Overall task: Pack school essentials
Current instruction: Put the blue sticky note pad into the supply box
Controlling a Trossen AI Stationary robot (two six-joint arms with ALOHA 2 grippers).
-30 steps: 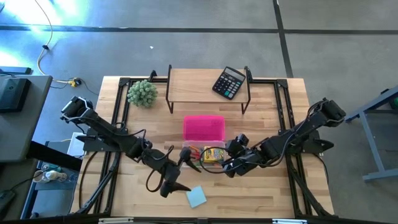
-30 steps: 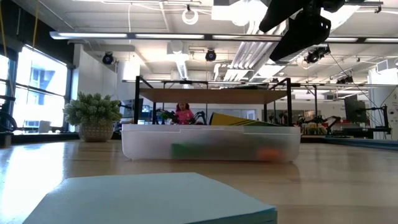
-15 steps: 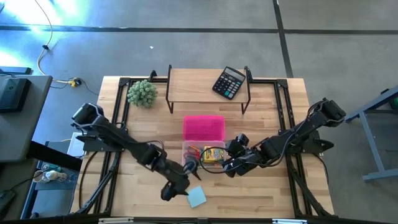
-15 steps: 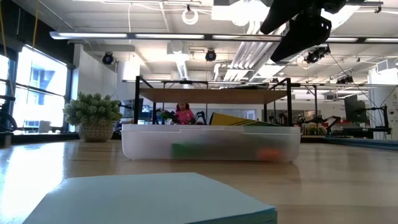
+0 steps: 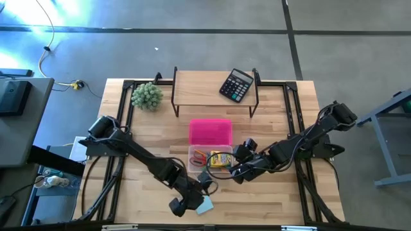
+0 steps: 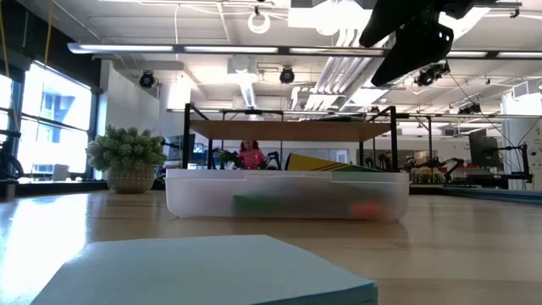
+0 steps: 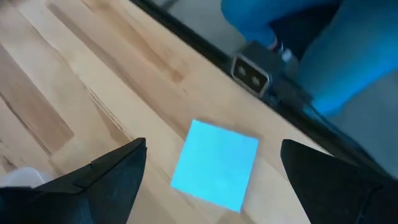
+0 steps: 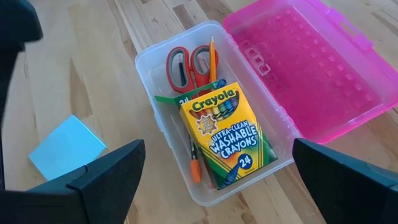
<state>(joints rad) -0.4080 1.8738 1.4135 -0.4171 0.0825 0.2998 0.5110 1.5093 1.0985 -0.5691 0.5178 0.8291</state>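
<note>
The light-blue note pad (image 7: 216,163) lies flat on the wood near the table's near edge (image 5: 205,205). My left gripper (image 7: 212,149) hovers above it, open, a finger on either side and clear of it. A clear box (image 8: 186,124) with its pink lid (image 8: 317,74) swung open holds the red-handled scissors (image 8: 186,65), pencils (image 8: 212,56) and the yellow-green crayon box (image 8: 227,134). My right gripper (image 8: 217,149) hangs open above that box (image 5: 210,160), touching nothing.
A wooden shelf on black legs (image 5: 215,90) stands at the far side with a black calculator (image 5: 236,85) on it. A green ball-shaped plant (image 5: 147,95) sits at the far left. Black frame rails (image 5: 122,122) run along both sides. Bare wood lies left of the note pad.
My left arm has stretched out toward the table's near edge and down. Its gripper has come from beside the clear box to a place over the note pad. The right arm, the box and the note pad have stayed still.
</note>
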